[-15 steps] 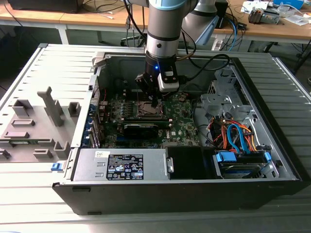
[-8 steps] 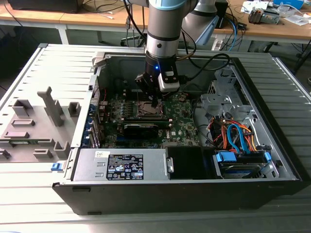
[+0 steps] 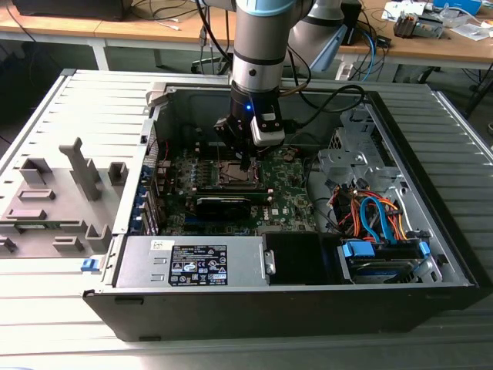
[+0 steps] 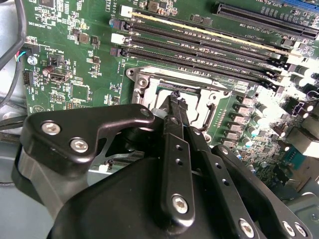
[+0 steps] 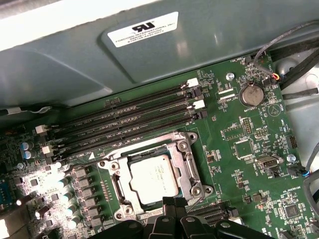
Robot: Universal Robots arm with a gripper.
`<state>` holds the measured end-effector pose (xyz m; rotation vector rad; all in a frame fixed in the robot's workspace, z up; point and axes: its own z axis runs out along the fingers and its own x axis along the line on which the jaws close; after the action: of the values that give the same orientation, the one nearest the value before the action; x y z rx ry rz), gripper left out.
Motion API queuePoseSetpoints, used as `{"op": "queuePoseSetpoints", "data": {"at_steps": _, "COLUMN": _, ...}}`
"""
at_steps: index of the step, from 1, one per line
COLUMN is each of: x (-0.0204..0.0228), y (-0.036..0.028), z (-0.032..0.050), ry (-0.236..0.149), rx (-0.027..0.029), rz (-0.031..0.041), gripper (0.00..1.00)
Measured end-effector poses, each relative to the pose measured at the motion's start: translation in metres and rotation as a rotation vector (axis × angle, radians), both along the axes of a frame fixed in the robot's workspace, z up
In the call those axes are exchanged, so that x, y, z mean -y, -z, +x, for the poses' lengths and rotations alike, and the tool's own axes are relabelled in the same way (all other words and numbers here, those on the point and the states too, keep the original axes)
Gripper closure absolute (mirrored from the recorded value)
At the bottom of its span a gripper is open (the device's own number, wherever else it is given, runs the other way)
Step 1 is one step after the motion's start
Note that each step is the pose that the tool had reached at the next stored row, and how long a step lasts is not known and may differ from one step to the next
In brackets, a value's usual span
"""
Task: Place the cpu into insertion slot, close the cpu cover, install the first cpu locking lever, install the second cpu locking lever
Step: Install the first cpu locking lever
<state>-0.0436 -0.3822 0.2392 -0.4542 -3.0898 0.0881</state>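
An open computer case [image 3: 431,254] lies on a grey slatted desk [image 3: 46,116], with wooden benches behind it. The end effector [image 3: 245,158] hangs over the green motherboard [image 3: 289,196], fingers [image 4: 175,107] drawn together, gripping nothing visible. The insertion slot [image 5: 152,178] sits just beside the memory slots [image 5: 124,119], silver CPU [image 5: 155,180] seated, cover closed. The slot's near edge is hidden behind the fingers; the locking levers cannot be made out.

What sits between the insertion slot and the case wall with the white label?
In the first wrist view, four long memory slots run side by side between the insertion slot and the grey case wall; nothing else.
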Motion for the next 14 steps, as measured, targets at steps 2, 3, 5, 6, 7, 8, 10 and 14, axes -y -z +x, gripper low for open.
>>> {"op": "queuePoseSetpoints", "data": {"at_steps": 2, "x": -0.0001, "y": 0.0001, "z": 0.0, "ry": -0.001, "rx": 0.0002, "rz": 0.0009, "gripper": 0.89}}
{"op": "queuePoseSetpoints", "data": {"at_steps": 3, "x": 0.0, "y": 0.0, "z": -0.0001, "ry": -0.003, "rx": 0.0, "rz": 0.0073, "gripper": 0.89}}
{"op": "queuePoseSetpoints", "data": {"at_steps": 5, "x": 0.0, "y": 0.0, "z": 0.0, "ry": -0.008, "rx": 0.0001, "rz": 0.0331, "gripper": 0.89}}
{"op": "queuePoseSetpoints", "data": {"at_steps": 6, "x": 0.0, "y": 0.0, "z": 0.0, "ry": -0.01, "rx": 0.0001, "rz": 0.0405, "gripper": 0.89}}
{"op": "queuePoseSetpoints", "data": {"at_steps": 7, "x": 0.0, "y": 0.0, "z": 0.0, "ry": -0.011, "rx": 0.0001, "rz": 0.0477, "gripper": 0.89}}
{"op": "queuePoseSetpoints", "data": {"at_steps": 8, "x": 0.0, "y": 0.0, "z": 0.0, "ry": -0.012, "rx": 0.0001, "rz": 0.0622, "gripper": 0.89}}
{"op": "queuePoseSetpoints", "data": {"at_steps": 10, "x": -0.0001, "y": 0.0, "z": -0.0001, "ry": -0.013, "rx": 0.0001, "rz": 0.0701, "gripper": 0.89}}
{"op": "queuePoseSetpoints", "data": {"at_steps": 14, "x": 0.0, "y": 0.0, "z": 0.0, "ry": -0.025, "rx": -0.0003, "rz": 0.0711, "gripper": 0.89}}
